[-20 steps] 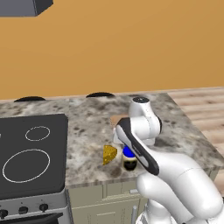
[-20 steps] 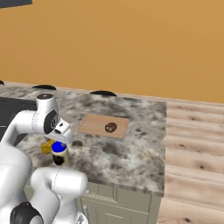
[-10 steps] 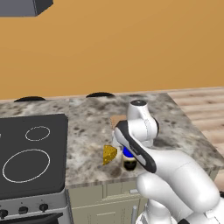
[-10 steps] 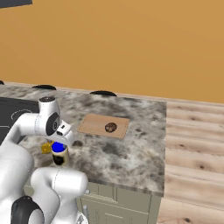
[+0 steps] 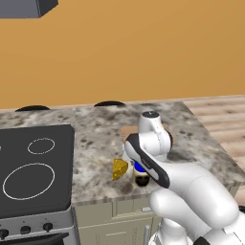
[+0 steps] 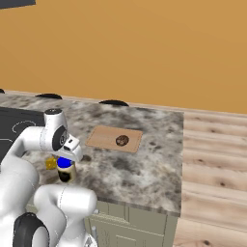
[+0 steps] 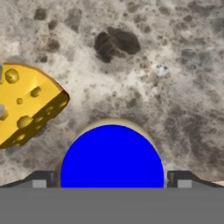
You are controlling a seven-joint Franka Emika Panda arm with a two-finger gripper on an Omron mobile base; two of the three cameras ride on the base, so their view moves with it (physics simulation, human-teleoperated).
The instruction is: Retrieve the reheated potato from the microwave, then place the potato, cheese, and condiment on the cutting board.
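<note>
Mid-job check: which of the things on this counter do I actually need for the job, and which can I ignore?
Needed: potato, already on the cutting board; cheese; condiment, straddled by the open gripper.

Ignore: stovetop; dark round things by the wall.

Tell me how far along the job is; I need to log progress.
Done: the potato lies on the cutting board. In hand: the open end effector sits over the condiment, its fingertips either side of the lid, not gripping. Left: the condiment and the cheese, both on the counter.
</note>
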